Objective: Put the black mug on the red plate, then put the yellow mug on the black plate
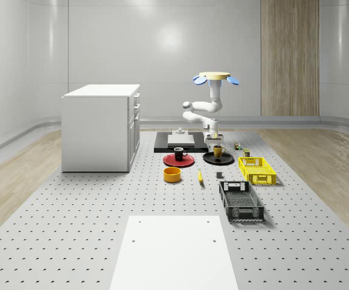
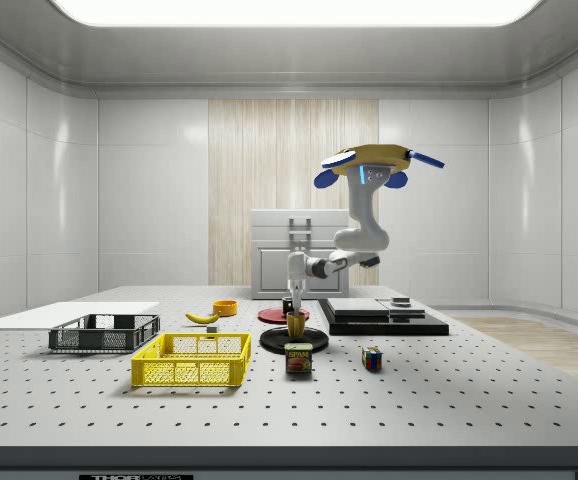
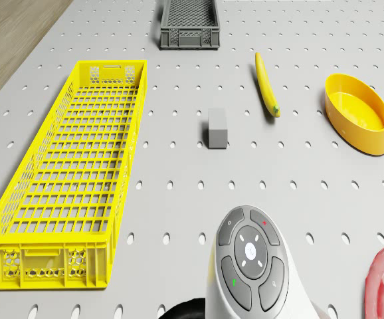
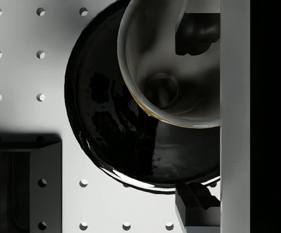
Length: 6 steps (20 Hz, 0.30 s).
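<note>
The drone [image 1: 216, 77], a yellow disc-shaped body with blue rotors, hovers above the far side of the perforated grey desk [image 1: 90, 229], over the area beside the flat black slab [image 1: 174, 144]. Its white jointed arm [image 1: 206, 109] bends down so that the pincer [image 1: 217, 140] hangs directly above the glossy black round plate [image 1: 218, 159]. The small yellow mug [image 1: 218, 151] stands upright on that black plate, and in the wrist view one pincer finger [image 4: 195, 26] sits inside the mug's pale interior [image 4: 169, 73] while the other [image 4: 194, 201] lies outside its wall, so the pincer straddles the rim; whether it presses on the wall I cannot tell. The black mug [image 1: 179, 153] stands upright on the red round plate [image 1: 179, 161], just beside the black plate toward the whole-scene view's left. Nearer the camera lie a shallow yellow bowl [image 1: 172, 174], a banana [image 1: 200, 176], a yellow lattice crate [image 1: 257, 170] and a dark grey lattice crate [image 1: 241, 201].
</note>
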Available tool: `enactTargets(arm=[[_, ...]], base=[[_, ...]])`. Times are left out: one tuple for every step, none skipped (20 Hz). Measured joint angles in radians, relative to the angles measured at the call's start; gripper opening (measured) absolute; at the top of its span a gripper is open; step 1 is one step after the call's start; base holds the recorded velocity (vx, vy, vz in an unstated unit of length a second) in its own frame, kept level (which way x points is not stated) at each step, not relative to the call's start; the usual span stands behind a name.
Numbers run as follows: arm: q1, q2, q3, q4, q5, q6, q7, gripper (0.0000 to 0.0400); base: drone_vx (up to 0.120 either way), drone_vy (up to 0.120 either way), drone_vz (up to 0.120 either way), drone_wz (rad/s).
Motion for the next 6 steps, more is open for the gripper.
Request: enactTargets(arm=[[0.004,0.0,0.015,-0.007,0.014,-0.007,0.0,0.0392],[0.007,-0.001,0.028,-0.013,0.026,-0.013,0.0,0.0394],[0.01,-0.001,0.04,-0.018,0.037,-0.018,0.0,0.0395],[0.013,-0.001,0.05,-0.022,0.047,-0.023,0.0,0.0396],[0.015,-0.002,0.059,-0.025,0.055,-0.026,0.0,0.0397],[0.016,-0.002,0.064,-0.027,0.06,-0.028,0.0,0.0397]], base=[[0.0,0.0,0.0,0.0],[0.0,0.0,0.0,0.0],[0.0,0.0,0.0,0.0],[0.0,0.0,0.0,0.0],[0.0,0.0,0.0,0.0],[0.0,0.0,0.0,0.0]])
